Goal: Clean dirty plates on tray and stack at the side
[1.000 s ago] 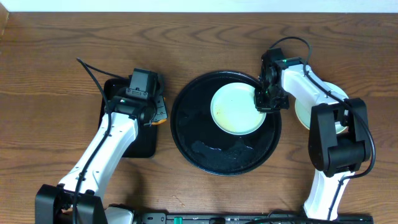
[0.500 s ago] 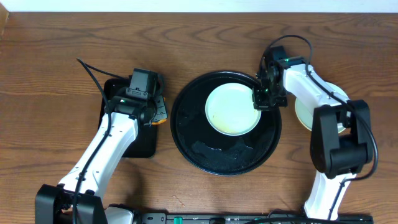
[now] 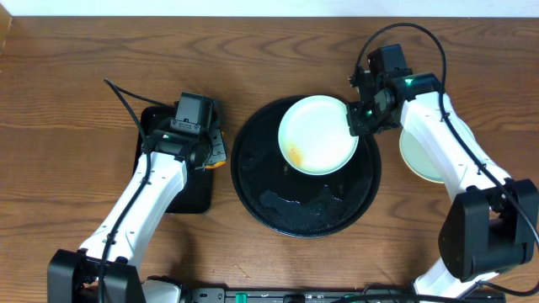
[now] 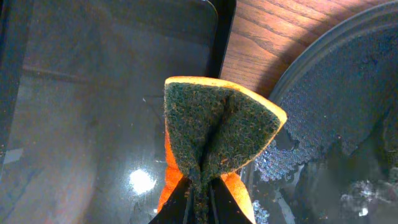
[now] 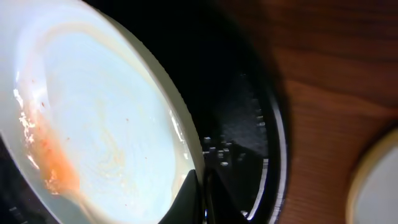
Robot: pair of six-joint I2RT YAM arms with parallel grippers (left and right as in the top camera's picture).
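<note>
A pale mint-green plate (image 3: 317, 135) with an orange sauce streak is held tilted above the round black tray (image 3: 253, 172). My right gripper (image 3: 355, 119) is shut on its right rim; the wrist view shows the rim pinched between the fingers (image 5: 200, 190) and the sauce (image 5: 53, 163) at lower left. Another pale plate (image 3: 418, 157) lies on the wood to the right of the tray. My left gripper (image 3: 212, 153) is shut on an orange sponge with a green scouring face (image 4: 217, 134), beside the tray's left rim (image 4: 298, 81). The yellow plate is not in view.
A smaller rectangular black tray (image 3: 164, 126) lies under my left arm, wet in the left wrist view (image 4: 93, 124). A little soapy foam (image 3: 307, 202) lies in the round tray's near left part. Bare wood-grain table lies at the far side and corners.
My right gripper has lifted the mint-green plate by its right rim, tilting it up and toward the far side, so the sauce streak now shows. The left arm has not moved.
</note>
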